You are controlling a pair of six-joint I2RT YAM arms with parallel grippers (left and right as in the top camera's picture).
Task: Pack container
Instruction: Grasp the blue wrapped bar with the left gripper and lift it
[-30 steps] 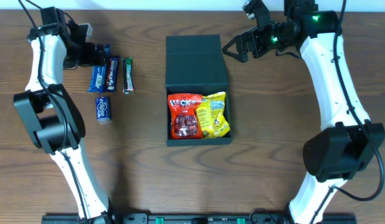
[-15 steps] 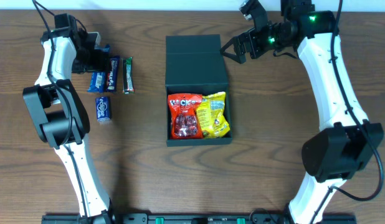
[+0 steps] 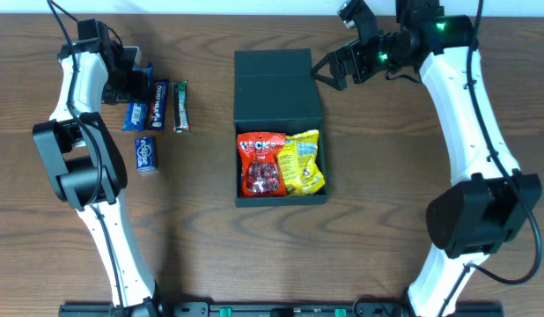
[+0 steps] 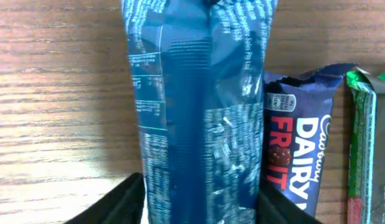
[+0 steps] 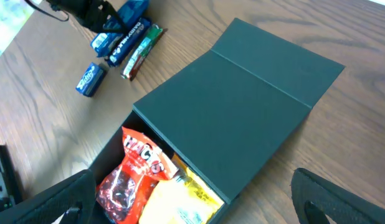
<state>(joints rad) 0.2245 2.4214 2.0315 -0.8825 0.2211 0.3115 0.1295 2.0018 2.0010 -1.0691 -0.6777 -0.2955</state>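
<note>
Straddling the dark-blue foil packet (image 4: 199, 112) with the left gripper (image 4: 202, 202), jaws half-wide at its sides, grip impossible to tell. Aiming for a centred squeeze, clear of the purple chocolate bar (image 4: 298, 149). Hovering wide-open with the right gripper (image 5: 195, 202) beside the dark green matte box (image 3: 279, 84), mid-table.

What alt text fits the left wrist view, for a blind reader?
A blue snack packet lies lengthwise on the wooden table, filling the middle of the frame, with the left end effector straddling its near end. To its right lie a Cadbury Dairy Milk Fruit bar and the edge of a green wrapper.
</note>
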